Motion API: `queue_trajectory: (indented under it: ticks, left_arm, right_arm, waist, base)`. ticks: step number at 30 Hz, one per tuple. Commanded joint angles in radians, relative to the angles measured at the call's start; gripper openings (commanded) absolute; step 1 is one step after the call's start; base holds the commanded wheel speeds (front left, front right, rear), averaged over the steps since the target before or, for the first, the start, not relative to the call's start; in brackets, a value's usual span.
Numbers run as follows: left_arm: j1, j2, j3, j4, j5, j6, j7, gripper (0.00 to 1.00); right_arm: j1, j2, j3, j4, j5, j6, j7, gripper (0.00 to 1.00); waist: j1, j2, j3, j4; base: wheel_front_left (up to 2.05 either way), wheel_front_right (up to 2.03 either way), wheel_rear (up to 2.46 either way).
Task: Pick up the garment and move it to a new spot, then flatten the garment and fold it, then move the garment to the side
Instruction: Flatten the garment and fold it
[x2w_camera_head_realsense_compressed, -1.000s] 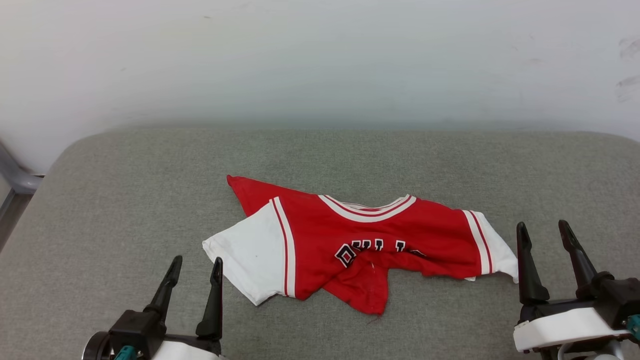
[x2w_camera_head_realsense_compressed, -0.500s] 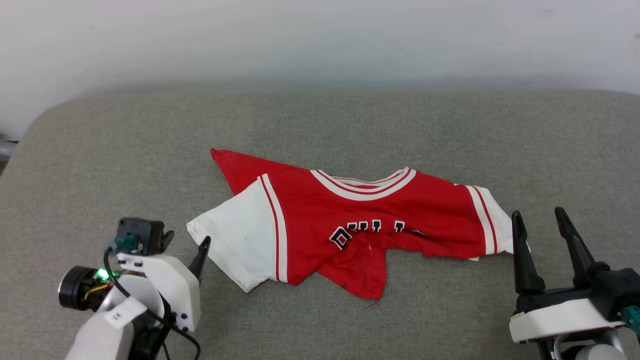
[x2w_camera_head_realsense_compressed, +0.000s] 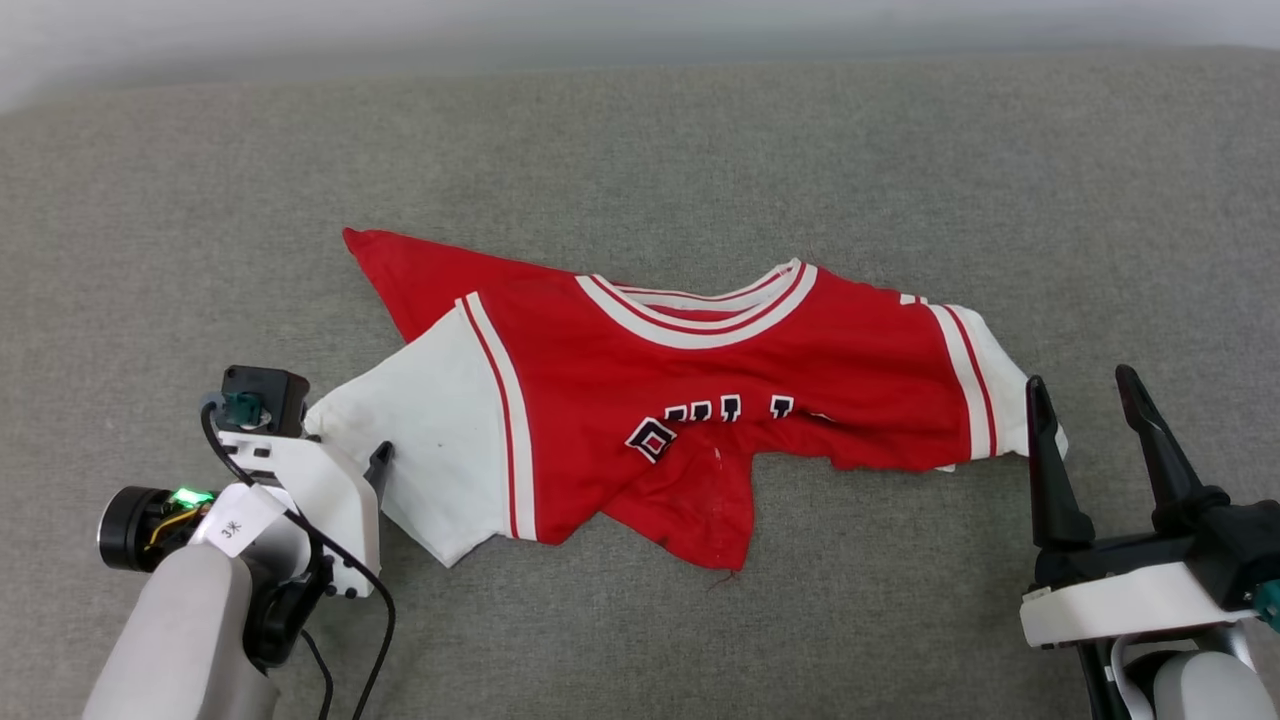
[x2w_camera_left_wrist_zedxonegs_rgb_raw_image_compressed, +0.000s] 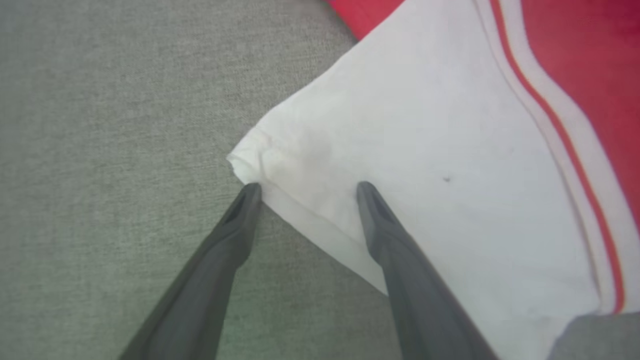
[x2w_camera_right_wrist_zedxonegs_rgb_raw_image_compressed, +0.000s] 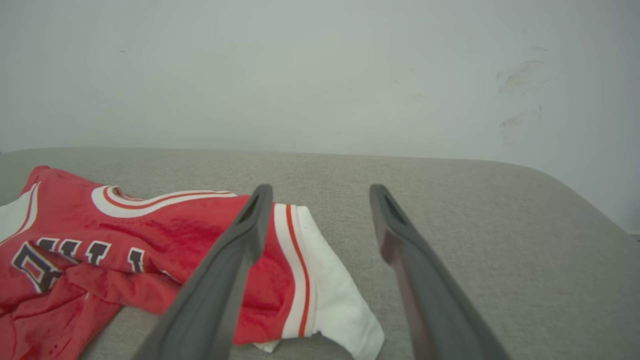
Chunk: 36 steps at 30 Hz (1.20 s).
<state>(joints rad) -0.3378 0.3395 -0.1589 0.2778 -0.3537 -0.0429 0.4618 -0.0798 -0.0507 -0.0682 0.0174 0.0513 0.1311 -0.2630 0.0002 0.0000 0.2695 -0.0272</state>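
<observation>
Straddling the garment's (x2w_camera_left_wrist_zedxonegs_rgb_raw_image_compressed: 425, 150) sleeve corner, left fingers (x2w_camera_left_wrist_zedxonegs_rgb_raw_image_compressed: 235, 235) gape empty in wrist view; right fingers (x2w_camera_right_wrist_zedxonegs_rgb_raw_image_compressed: 235, 260), also empty, hover beside the other sleeve.

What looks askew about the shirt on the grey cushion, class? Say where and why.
The garment lies crumpled rather than flat. Its lower body is bunched up over the lettering, hiding parts of the letters, and a red corner pokes out behind the white sleeve on the robot's left.
</observation>
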Motion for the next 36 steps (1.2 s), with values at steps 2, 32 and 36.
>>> queue_trajectory:
  ticks: [2,32,36]
  left_arm:
    - [-0.020,0.002,-0.008,0.033,0.013,0.007,-0.008,1.00]
    - [0.266,0.015,0.037,-0.107,-0.032,0.080,-0.139,1.00]
    - [0.253,-0.003,0.025,-0.155,-0.009,0.061,-0.287,1.00]
  right_arm:
    - [-0.006,0.001,-0.002,-0.006,-0.008,-0.001,-0.003,1.00]
    - [0.033,0.001,-0.010,0.106,-0.016,-0.001,-0.003,1.00]
    - [0.019,0.001,-0.030,0.128,-0.002,-0.001,0.011,1.00]
  waist:
    - [-0.0002,0.0000,0.014,-0.007]
    - [-0.0002,0.0000,-0.130,0.072]
    - [-0.0002,0.0000,-0.139,0.087]
  base:
    - [0.00,0.00,0.00]
    - [0.00,0.00,0.00]
    - [0.00,0.00,0.00]
